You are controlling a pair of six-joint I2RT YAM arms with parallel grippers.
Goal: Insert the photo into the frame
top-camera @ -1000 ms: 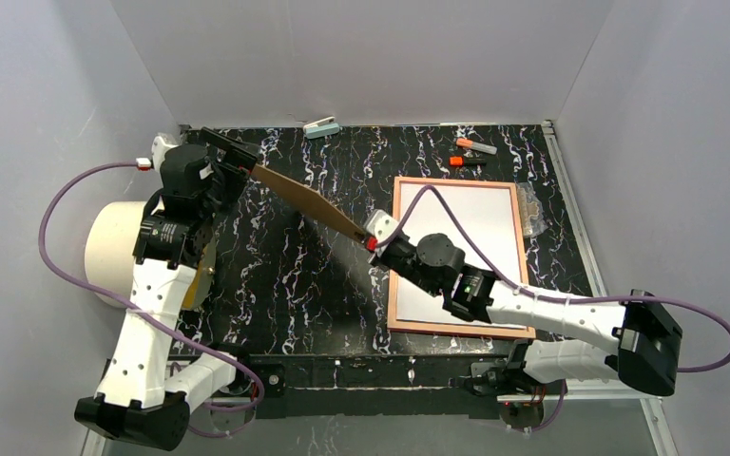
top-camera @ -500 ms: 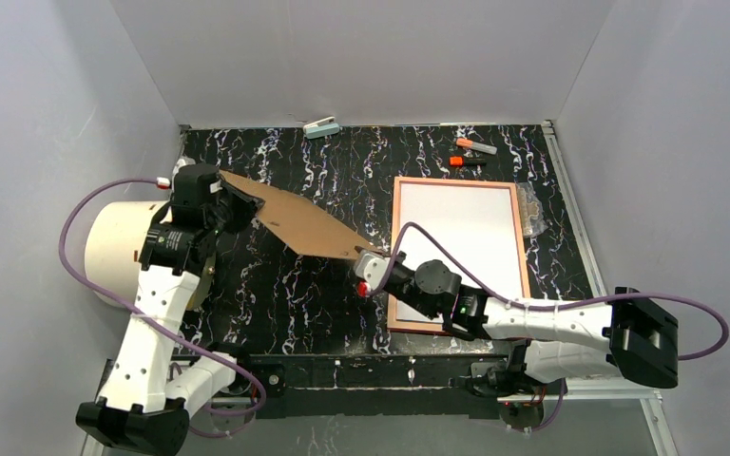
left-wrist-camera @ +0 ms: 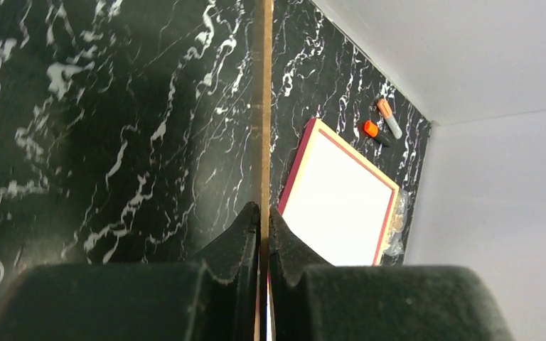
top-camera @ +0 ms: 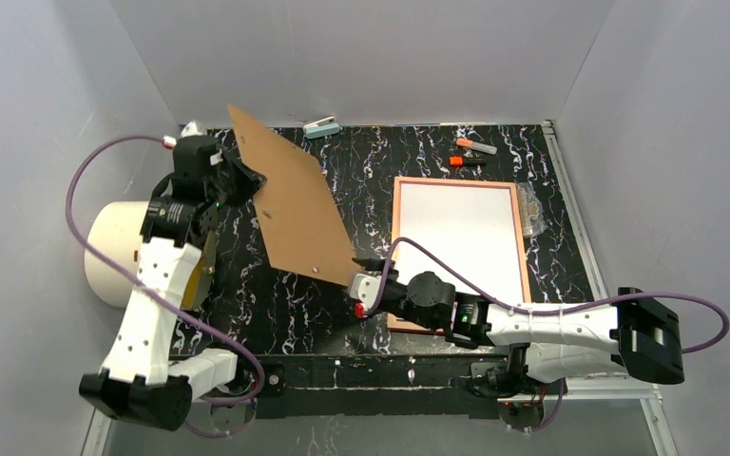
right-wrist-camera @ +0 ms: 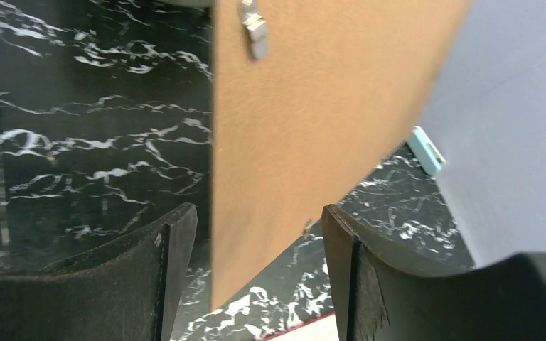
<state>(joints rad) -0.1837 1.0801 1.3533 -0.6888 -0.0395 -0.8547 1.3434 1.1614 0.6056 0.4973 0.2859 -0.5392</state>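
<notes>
Seemingly well along: large white-backed photo (top-camera: 470,218) lies white side up inside thin pink-edged rectangular frame (top-camera: 456,180), flat on black marbled worktop (top-camera: 342,161). Remaining: brown cardboard backing board (top-camera: 290,204) not yet on it. Jaws of left gripper (left-wrist-camera: 264,213) closed on board's edge, holding it aloft. Jaws of right gripper (right-wrist-camera: 256,217) open either side of its lower corner.

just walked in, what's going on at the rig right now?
The left gripper is shut on the brown backing board, holding it tilted above the table. The right gripper is open, jaws either side of the board's lower corner. The frame lies flat on the right with the photo in it, white side up. The backing is not on yet.
</notes>
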